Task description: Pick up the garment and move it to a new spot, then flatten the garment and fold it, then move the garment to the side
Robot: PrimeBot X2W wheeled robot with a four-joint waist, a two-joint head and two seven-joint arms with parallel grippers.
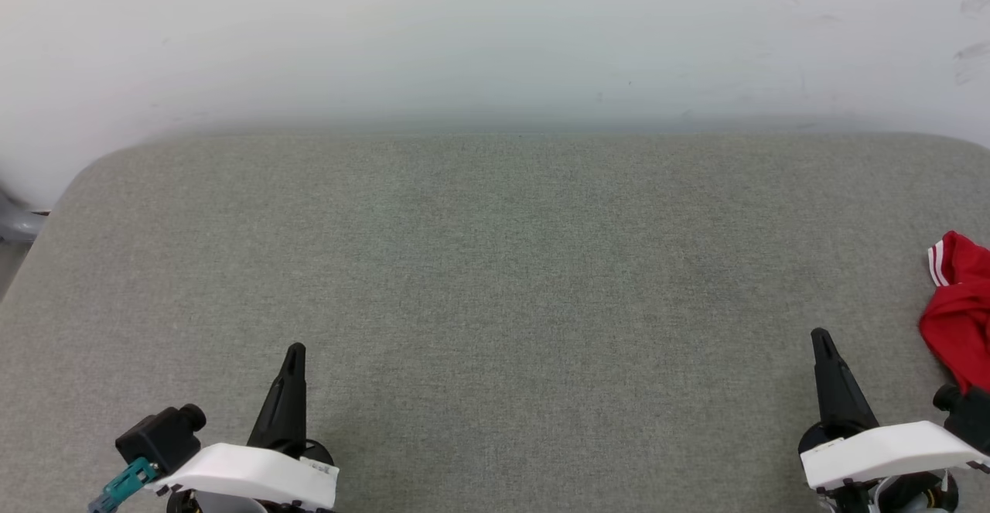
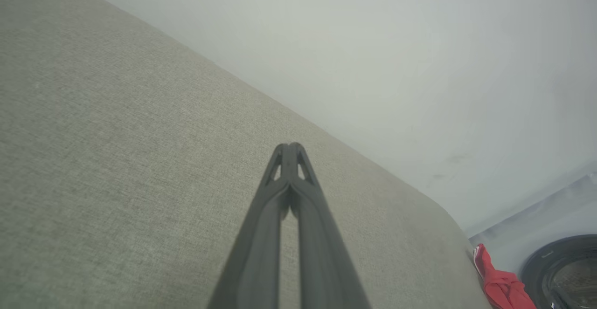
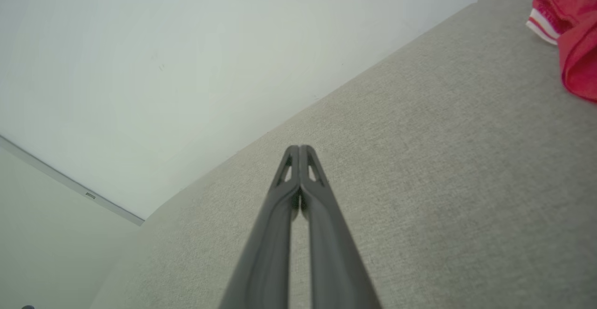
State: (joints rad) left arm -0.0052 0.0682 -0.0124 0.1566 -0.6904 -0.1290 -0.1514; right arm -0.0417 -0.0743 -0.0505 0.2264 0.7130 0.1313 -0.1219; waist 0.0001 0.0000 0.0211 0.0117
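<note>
Two shut, empty pincers low over bench (image 1: 495,265): left pincer (image 1: 294,358), right pincer (image 1: 822,343). Bunched garment (image 1: 959,319) at right bench edge, near right pincer. Risk: shoving cloth off edge if approached shut; single-layer snag.

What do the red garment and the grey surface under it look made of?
The garment: thin soft cloth, probably knit, matte; it slumps in limp folds. The surface: coarse woven fabric, matte, fine weave texture visible; rounded corners suggest padding.
</note>
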